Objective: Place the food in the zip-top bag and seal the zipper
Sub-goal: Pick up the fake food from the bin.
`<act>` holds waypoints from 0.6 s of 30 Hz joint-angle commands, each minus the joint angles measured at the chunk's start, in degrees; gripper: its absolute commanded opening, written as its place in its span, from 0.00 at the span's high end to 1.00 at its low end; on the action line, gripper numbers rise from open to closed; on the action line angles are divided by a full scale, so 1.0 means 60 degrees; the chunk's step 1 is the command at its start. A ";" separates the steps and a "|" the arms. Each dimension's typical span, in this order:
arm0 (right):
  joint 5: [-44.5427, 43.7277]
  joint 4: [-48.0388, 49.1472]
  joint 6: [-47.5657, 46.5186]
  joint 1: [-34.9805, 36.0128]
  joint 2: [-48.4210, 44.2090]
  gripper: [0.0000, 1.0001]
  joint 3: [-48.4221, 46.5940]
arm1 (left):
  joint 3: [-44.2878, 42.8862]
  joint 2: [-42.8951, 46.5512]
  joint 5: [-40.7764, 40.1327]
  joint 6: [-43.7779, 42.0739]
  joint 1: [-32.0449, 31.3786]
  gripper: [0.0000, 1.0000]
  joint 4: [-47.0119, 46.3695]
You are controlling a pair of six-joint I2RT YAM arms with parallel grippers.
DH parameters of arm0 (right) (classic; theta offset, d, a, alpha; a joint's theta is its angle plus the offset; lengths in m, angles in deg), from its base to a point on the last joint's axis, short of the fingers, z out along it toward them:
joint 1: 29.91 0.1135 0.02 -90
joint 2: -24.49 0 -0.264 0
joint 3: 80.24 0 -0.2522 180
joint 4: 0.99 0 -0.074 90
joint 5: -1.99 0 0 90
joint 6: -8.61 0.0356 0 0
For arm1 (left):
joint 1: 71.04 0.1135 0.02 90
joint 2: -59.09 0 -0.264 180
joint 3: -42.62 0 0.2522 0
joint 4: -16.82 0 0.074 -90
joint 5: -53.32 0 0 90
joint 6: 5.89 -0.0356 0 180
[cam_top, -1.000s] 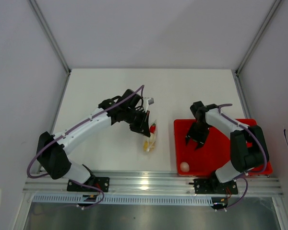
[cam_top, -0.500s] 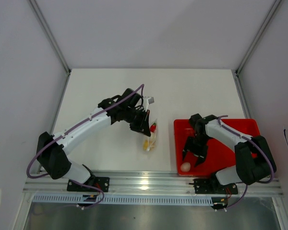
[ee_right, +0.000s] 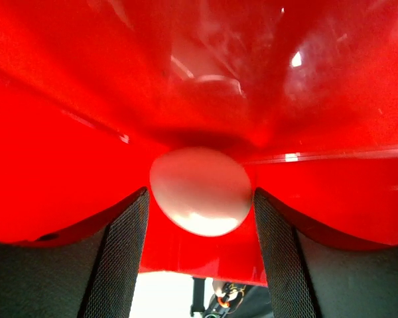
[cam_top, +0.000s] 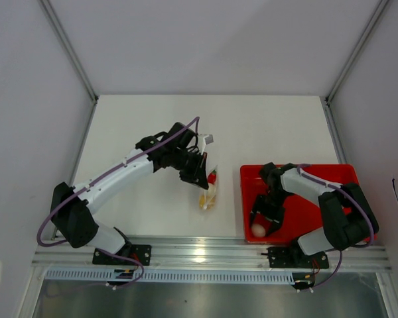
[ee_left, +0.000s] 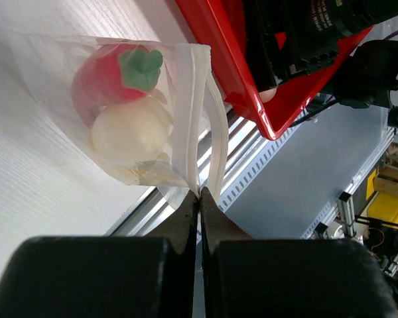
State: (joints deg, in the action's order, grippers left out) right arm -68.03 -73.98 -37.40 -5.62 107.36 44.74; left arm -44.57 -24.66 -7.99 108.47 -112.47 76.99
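The zip-top bag (cam_top: 209, 192) hangs clear and floppy from my left gripper (cam_top: 200, 173), its lower end on the table. In the left wrist view that gripper (ee_left: 199, 195) is shut on the bag's (ee_left: 53, 99) edge beside the pale zipper (ee_left: 189, 112), whose two strips stand apart. Inside lie a whitish egg (ee_left: 131, 132), a red piece with a green top (ee_left: 106, 76) and something yellowish. Another whitish egg (cam_top: 257, 230) sits in the near left corner of the red tray (cam_top: 318, 212). My right gripper (cam_top: 262, 222) stands open around this egg (ee_right: 200, 191), one finger (ee_right: 129, 232) on each side.
The tray's near wall (ee_right: 199, 258) rises just behind the egg, toward the table's front rail (cam_top: 205, 246). The left arm reaches diagonally across the white table (cam_top: 146, 119). Grey walls close in the sides and back.
My right gripper has moved down the tray to its near left corner, and its jaws have widened around the egg. The left arm and the bag have stayed put.
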 commanded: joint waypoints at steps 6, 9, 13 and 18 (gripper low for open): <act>0.0067 0.0832 0.0242 0.0257 0.0778 0.38 -0.0068 | 0.0153 0.0407 0.0068 -0.0061 0.0050 0.99 -0.0118; -0.0021 0.0934 0.0315 0.0345 0.0837 0.43 -0.0082 | 0.0240 0.0481 0.0023 -0.0047 0.0064 0.99 -0.0133; -0.0035 0.0979 0.0374 0.0389 0.0851 0.50 -0.0024 | 0.0343 0.0568 0.0023 -0.0017 0.0050 0.99 -0.0162; -0.0064 0.0920 0.0433 0.0419 0.0676 0.58 0.0006 | 0.0358 0.0598 0.0009 -0.0003 0.0064 0.99 -0.0221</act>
State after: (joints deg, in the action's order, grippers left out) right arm -68.27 -67.94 -35.78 -3.52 112.12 44.81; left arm -42.69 -23.52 -8.03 108.49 -112.47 76.97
